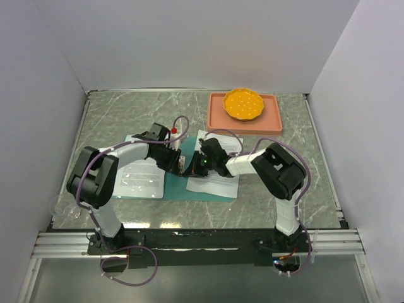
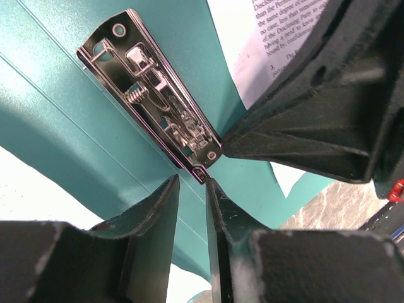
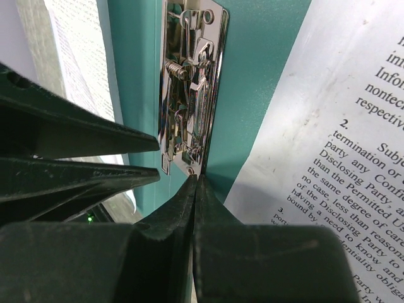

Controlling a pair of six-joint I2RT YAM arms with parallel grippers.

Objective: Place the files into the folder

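Leaning over the grey marbled table point(image 1: 126, 110), I am holding both arms in toward its middle, where the teal folder point(image 1: 173, 188) is lying open and flat. The files are resting on it as printed white sheets: one point(image 1: 142, 177) is sitting at 9 o'clock from the fold, another point(image 1: 218, 182) at 3 o'clock. A salmon-pink tray point(image 1: 214, 120) is sitting at 1 o'clock on the table, right beside the folder, and is carrying a yellow scalloped dish point(image 1: 243, 104). My left gripper point(image 1: 183, 165) and right gripper point(image 1: 197, 165) are meeting tip to tip over the fold, touching or nearly so. Through the left wrist camera my left fingers point(image 2: 151, 227) are standing a narrow slit apart, with the near end of the chrome spring clip point(image 2: 151, 107) sitting right at their mouth; I cannot tell whether they are pinching it. Through the right wrist camera my right fingers point(image 3: 177, 221) are pressing together with no gap showing, their tips touching the clip's near end at 12 o'clock from them.
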